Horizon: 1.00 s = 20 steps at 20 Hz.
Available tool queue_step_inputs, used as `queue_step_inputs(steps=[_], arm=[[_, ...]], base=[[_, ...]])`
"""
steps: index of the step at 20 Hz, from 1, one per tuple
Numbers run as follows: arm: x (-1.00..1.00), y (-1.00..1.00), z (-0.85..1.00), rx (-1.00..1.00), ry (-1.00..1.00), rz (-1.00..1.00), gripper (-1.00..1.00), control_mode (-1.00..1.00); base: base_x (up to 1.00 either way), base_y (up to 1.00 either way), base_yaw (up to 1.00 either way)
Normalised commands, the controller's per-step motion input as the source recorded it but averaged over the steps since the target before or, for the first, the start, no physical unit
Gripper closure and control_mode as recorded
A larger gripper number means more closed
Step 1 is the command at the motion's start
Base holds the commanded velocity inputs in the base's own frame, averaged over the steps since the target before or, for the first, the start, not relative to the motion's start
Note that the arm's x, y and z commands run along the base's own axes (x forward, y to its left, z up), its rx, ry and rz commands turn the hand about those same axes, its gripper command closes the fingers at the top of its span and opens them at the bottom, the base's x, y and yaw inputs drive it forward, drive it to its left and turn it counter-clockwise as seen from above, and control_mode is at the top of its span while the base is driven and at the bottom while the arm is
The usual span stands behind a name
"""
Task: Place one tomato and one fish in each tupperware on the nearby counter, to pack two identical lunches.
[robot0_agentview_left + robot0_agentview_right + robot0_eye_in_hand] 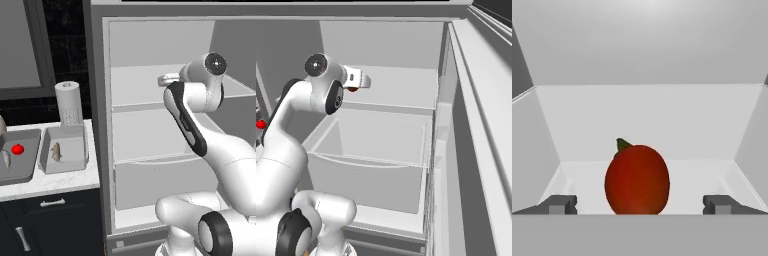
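Tomato (637,180) between open end effector (639,205) fingertips, fridge shelf (137,90)

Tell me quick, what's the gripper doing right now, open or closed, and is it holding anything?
Gripper: open, holding nothing. Its fingertips stand wide apart on either side of a tomato on the fridge shelf, not clamped on it.

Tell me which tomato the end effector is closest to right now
The tomato on the fridge shelf, sitting between the open end effector fingertips. The other tomato lies in the darker tupperware.
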Motion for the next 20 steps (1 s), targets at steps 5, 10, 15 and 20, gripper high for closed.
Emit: queue_step_inputs(steps=[5, 10, 15, 20], arm=[[0.20, 0.00, -0.08, 0.00, 0.00, 0.00, -1.00, -1.00], [0.16, 0.00, -0.08, 0.00, 0.00, 0.00, -1.00, -1.00], [0.15, 0.00, -0.14, 0.00, 0.00, 0.00, -1.00, -1.00], [0.11, 0.00, -0.17, 0.00, 0.00, 0.00, 1.00, -1.00]], base=[[0.00, 0.00, 0.00], [0.00, 0.00, 0.00], [0.00, 0.00, 0.00], [0.00, 0.00, 0.00]])
